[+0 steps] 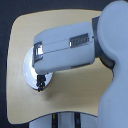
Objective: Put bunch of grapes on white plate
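The white plate [26, 69] lies at the exterior view's left on the wooden table, and the arm's pale forearm covers more than half of it. My gripper [41, 82] points down over the plate's lower rim, showing as dark fingers [47, 78] below the forearm's end. A small dark mass sits between and under the fingers. It is too blurred to separate from them, so I cannot tell if it is the bunch of grapes. No grapes show anywhere else on the table.
The light wooden table [70, 95] has a rounded edge against a dark floor. The robot's large pale-grey body [116, 75] fills the exterior view's right side. Dark cables or base parts [67, 120] show below the table's lower edge.
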You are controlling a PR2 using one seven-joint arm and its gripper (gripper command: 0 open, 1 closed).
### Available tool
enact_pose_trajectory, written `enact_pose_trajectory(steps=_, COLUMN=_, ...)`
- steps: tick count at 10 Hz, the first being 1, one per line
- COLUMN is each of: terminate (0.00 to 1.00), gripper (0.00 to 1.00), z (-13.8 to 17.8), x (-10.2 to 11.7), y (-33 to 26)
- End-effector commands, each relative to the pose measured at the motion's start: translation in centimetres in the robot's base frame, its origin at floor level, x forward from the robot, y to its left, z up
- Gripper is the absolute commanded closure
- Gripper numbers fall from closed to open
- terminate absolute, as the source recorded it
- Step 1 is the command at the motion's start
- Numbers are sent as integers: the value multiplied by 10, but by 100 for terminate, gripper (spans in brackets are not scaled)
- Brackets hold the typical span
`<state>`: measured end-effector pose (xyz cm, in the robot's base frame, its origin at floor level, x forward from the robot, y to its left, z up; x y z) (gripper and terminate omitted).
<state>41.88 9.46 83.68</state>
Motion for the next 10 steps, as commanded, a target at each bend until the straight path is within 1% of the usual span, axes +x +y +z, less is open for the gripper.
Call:
enact_pose_trajectory(steps=1, terminate=0, gripper=100, z=-30, x=-7, y=60)
enact_pose_trajectory(steps=3, terminate=0, gripper=100, z=-42, x=-1, y=71)
enact_pose_trajectory(steps=6, terminate=0, gripper=100, z=-59, x=18, y=68)
enact_pose_trajectory(steps=10, terminate=0, gripper=100, z=-85, x=20, y=54)
